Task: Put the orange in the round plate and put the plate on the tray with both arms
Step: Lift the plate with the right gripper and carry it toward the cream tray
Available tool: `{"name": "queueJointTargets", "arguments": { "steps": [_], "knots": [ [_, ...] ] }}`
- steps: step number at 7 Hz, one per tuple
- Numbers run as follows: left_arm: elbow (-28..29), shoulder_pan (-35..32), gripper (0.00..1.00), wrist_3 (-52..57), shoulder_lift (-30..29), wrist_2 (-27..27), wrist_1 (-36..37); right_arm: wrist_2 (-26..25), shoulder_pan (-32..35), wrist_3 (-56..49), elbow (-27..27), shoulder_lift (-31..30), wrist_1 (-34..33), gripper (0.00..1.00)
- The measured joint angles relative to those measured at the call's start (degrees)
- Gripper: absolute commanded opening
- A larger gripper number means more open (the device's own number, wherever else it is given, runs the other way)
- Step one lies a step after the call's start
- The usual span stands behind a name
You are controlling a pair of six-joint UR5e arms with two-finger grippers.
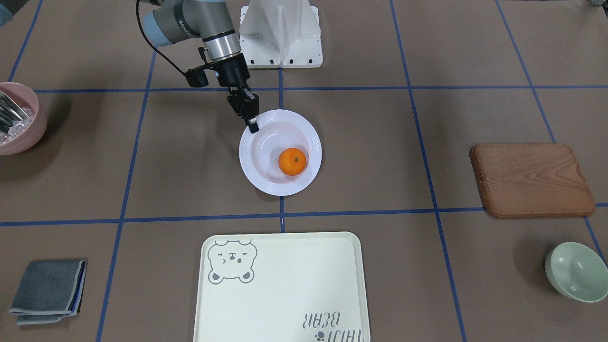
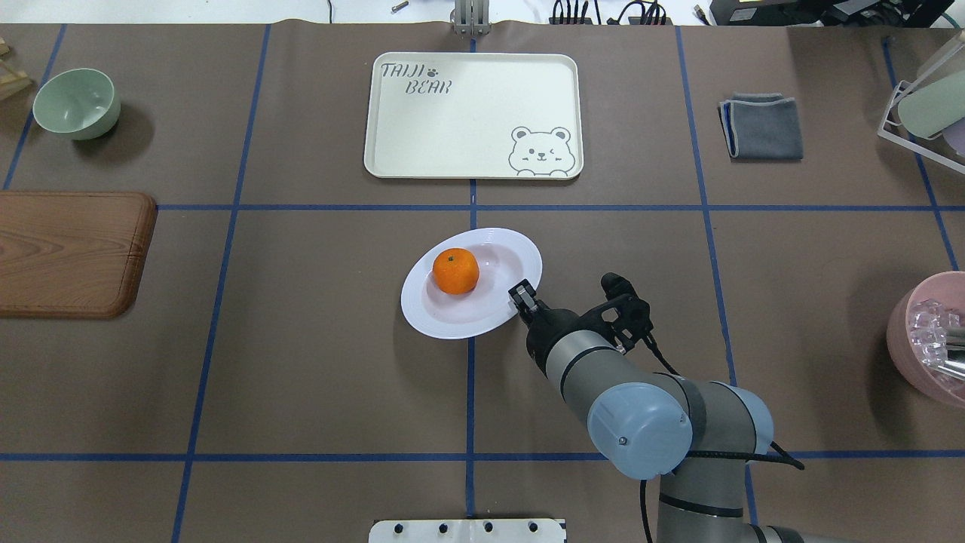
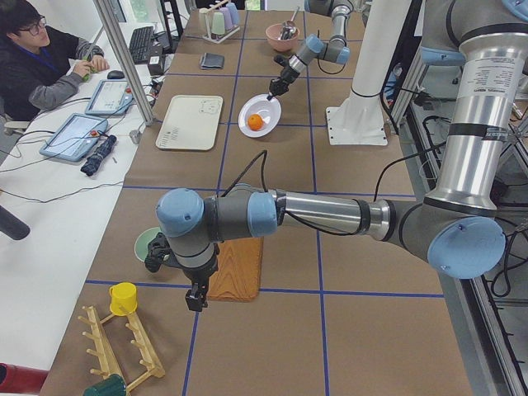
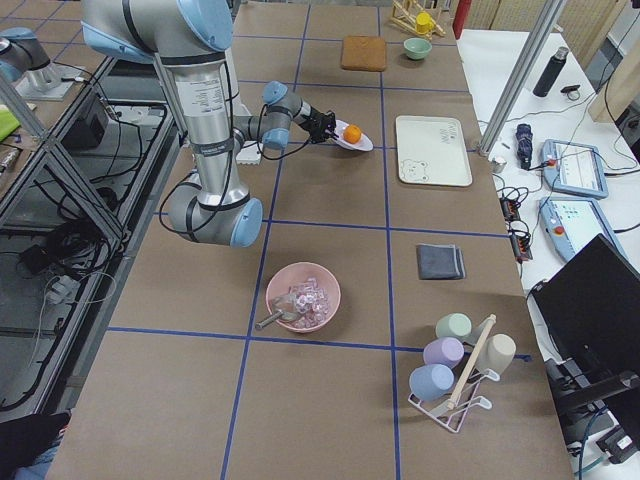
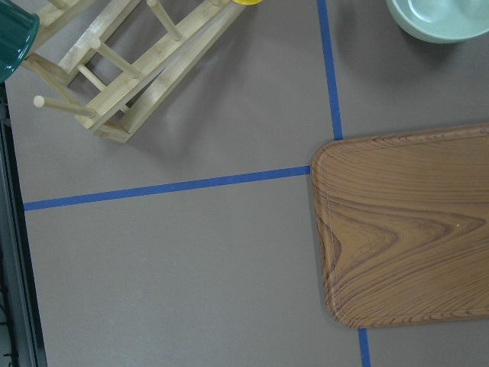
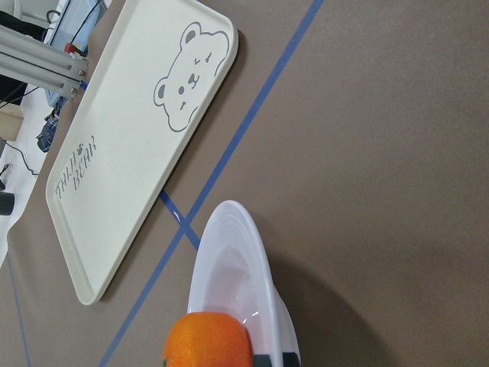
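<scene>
Brown table (image 1: pixel 370 142) with blue tape lines. From the front camera we're seeing the plate (image 1: pixel 266 183) sitting around the middle, with the orange (image 1: pixel 292 161) lying inside it, a bit toward the tray (image 1: pixel 285 285) side. The right gripper (image 1: pixel 253 124) is pinching the plate's rim on the robot's side, jaws closed down on that edge. The tray is lying apart from the plate, across a tape line. A wooden board (image 1: pixel 532 180), green bowl (image 1: pixel 574 270), pink bowl (image 1: pixel 28 128) and grey cloth (image 1: pixel 47 292) are sitting out toward the table's ends.

Overhead, we're looking at the fingers gripping the plate's rim nearest the right arm, and the plate is looking slightly tipped.

From the left side camera, the left gripper (image 3: pixel 195 301) is hanging pointed down over the near end of the table, just beside the wooden board. We can't tell how far open it is.

The right side camera is showing the plate and orange at the gripper's tip, too small to say more.

The left wrist camera is taking in the wooden board, the green bowl's edge and a wooden rack (image 5: pixel 130 84).

The right wrist camera is catching the plate nearly edge-on with the orange in it, a dark shadow underneath, and the tray beyond the tape line.
</scene>
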Motion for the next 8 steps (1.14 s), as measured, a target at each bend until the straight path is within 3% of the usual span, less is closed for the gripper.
{"name": "queueJointTargets", "arguments": {
  "steps": [5, 8],
  "knots": [
    [0.1, 0.0, 0.99, 0.0, 0.0, 0.0, 0.0, 0.0, 1.3, 0.1, 4.4, 0.3, 0.5, 0.0],
    [0.1, 0.0, 0.99, 0.0, 0.0, 0.0, 0.0, 0.1, 4.2, 0.1, 5.1, 0.5, 4.0, 0.0]
  ]
}}
